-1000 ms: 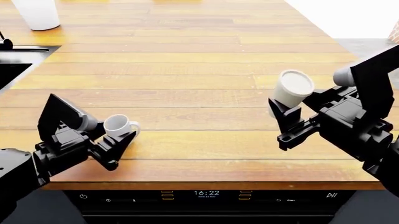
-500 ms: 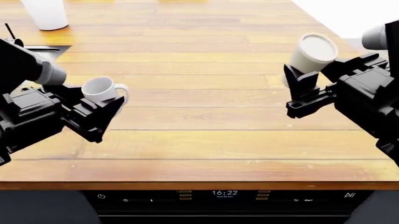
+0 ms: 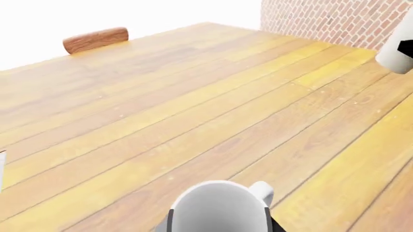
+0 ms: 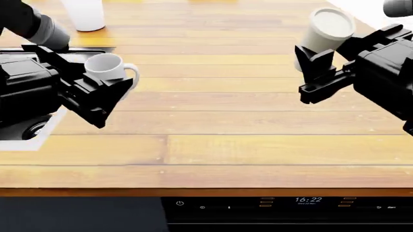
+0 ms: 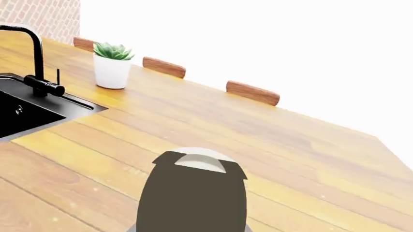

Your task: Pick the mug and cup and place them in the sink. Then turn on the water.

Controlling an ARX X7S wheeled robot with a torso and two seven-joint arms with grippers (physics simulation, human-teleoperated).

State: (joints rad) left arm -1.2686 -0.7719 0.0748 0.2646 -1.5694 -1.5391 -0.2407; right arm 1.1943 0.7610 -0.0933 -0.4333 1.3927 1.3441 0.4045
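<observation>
My left gripper (image 4: 96,83) is shut on the white mug (image 4: 104,66) and holds it in the air at the right edge of the sink (image 4: 51,126), handle to the right. In the left wrist view the mug (image 3: 218,208) sits between the jaws. My right gripper (image 4: 321,54) is shut on the off-white tapered cup (image 4: 328,28), held tilted high above the counter at the right. In the right wrist view the cup (image 5: 193,198) looks dark and fills the jaws. The sink's black basin (image 5: 22,113) and tall black tap (image 5: 36,48) show there. No water stream shows.
A white plant pot (image 4: 84,14) with a green succulent (image 5: 113,50) stands on the wooden counter (image 4: 213,111) behind the sink. Wooden chair backs (image 5: 253,93) line the counter's far edge. A brick wall (image 3: 335,19) stands beyond. An appliance panel (image 4: 284,205) runs below the front edge.
The head view has swung left, bringing the sink's rim into view. My left gripper has lifted the mug higher, to the sink's edge. My right gripper holds the cup higher.
</observation>
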